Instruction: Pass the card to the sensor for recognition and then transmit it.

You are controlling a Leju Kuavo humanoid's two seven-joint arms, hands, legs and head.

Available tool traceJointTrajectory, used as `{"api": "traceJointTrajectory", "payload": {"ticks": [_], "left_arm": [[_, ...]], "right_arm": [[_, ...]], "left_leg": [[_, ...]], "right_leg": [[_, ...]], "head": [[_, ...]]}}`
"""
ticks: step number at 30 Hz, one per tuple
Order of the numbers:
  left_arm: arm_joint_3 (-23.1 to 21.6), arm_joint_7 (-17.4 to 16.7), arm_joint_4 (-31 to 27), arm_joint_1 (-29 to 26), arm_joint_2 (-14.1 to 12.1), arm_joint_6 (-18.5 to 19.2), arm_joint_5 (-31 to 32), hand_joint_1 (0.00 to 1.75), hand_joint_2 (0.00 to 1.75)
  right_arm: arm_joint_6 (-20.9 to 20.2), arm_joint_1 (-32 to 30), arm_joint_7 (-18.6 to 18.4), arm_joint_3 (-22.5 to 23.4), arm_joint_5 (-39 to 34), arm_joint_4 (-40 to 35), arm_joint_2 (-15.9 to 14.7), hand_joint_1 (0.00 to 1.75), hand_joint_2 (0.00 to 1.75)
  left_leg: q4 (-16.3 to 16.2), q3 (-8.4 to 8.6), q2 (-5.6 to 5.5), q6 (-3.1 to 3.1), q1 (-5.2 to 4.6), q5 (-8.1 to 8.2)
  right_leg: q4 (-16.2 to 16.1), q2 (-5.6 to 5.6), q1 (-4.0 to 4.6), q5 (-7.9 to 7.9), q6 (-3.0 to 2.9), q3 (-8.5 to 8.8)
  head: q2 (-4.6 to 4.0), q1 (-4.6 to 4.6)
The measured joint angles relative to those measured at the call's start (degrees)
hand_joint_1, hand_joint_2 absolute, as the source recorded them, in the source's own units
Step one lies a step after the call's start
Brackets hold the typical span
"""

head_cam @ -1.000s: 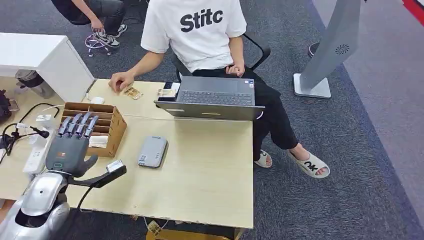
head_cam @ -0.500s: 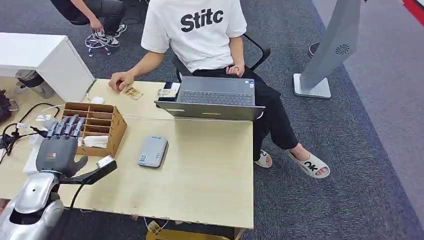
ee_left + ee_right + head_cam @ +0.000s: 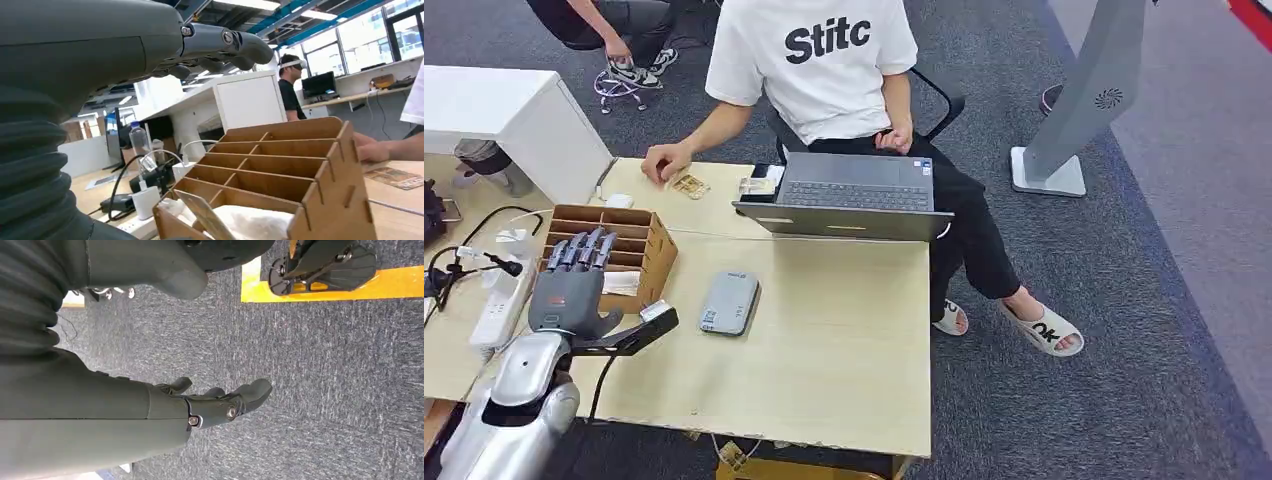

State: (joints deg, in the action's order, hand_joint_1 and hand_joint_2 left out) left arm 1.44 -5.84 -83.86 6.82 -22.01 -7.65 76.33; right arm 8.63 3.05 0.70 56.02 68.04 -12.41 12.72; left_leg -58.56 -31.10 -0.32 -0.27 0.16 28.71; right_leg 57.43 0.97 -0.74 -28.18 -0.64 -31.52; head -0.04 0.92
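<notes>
Your left hand (image 3: pixel 569 285) hovers flat and empty over the desk (image 3: pixel 824 370), fingers spread and pointing forward; its fingertips reach over the near edge of the wooden organizer (image 3: pixel 614 255); in the left wrist view the fingers (image 3: pixel 220 42) stretch out above the open slots, touching nothing. The card (image 3: pixel 202 217) leans tilted in the organizer's nearest slot, below and just ahead of your palm, beside a white crumpled sheet (image 3: pixel 245 222) in the same slot; you cannot tell from the head view which slot that is. The grey card reader (image 3: pixel 729 302) lies flat on the desk to the right of your left hand, apart from it, with the black wrist camera (image 3: pixel 649 325) sticking out between the two. Beyond the organizer a person in a white shirt (image 3: pixel 819 60) sits behind an open laptop (image 3: pixel 849 195), one hand (image 3: pixel 664 160) resting on the far desk edge next to a small patterned item (image 3: pixel 689 185). To the left of your hand lie a white power strip (image 3: pixel 499 305) and black cables (image 3: pixel 469 250). Your right hand (image 3: pixel 215 402) hangs over grey carpet (image 3: pixel 325 365), holding nothing, fingers loosely extended and slightly apart; a yellow floor stripe (image 3: pixel 390 285) runs past it.
</notes>
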Motion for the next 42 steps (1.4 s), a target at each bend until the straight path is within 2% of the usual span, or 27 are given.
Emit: {"api": "traceJointTrajectory", "payload": {"ticks": [4,10,19,31,42], "left_arm": [[-1.2,-0.2,1.6,1.6,0.7,0.1,0.2,0.0,1.75],[-2.6,-0.9,3.4,3.5,0.9,3.9,-0.2,0.0,1.75],[-3.7,-0.8,4.4,5.0,-0.6,8.3,-3.6,0.0,1.75],[-4.2,-1.4,4.5,5.3,-2.9,9.3,-3.9,0.0,1.75],[-5.0,-1.9,4.9,5.4,-3.4,9.7,-3.9,0.03,1.75]], "right_arm": [[0.0,0.0,0.0,0.0,0.3,0.0,0.0,0.0,1.75],[0.0,0.0,-0.3,0.0,0.4,0.0,0.0,0.0,1.75],[-0.1,0.0,-0.2,0.0,0.4,-0.1,0.0,0.0,1.75],[-0.3,0.0,-0.3,0.1,0.6,-0.1,0.0,0.0,1.75],[-0.4,0.0,-0.3,0.5,0.8,-0.2,0.0,0.0,1.75]], "left_leg": [[0.0,0.0,0.0,0.0,0.0,0.0],[0.0,0.0,0.01,0.0,0.0,0.0],[0.0,-0.01,0.03,0.0,0.01,0.0],[0.0,-0.01,0.04,0.0,0.0,0.0],[0.0,-0.02,0.03,0.0,0.0,0.0]], "right_leg": [[0.0,0.0,0.0,0.0,0.0,-0.01],[0.0,0.01,0.0,0.0,0.0,-0.01],[0.0,0.05,0.01,0.0,0.0,-0.02],[0.0,0.04,0.0,0.0,0.0,-0.02],[0.0,0.03,0.0,0.0,0.0,-0.01]], "head": [[0.02,0.0],[0.02,0.0],[0.0,-0.02],[0.0,-0.02],[0.0,0.0]]}}
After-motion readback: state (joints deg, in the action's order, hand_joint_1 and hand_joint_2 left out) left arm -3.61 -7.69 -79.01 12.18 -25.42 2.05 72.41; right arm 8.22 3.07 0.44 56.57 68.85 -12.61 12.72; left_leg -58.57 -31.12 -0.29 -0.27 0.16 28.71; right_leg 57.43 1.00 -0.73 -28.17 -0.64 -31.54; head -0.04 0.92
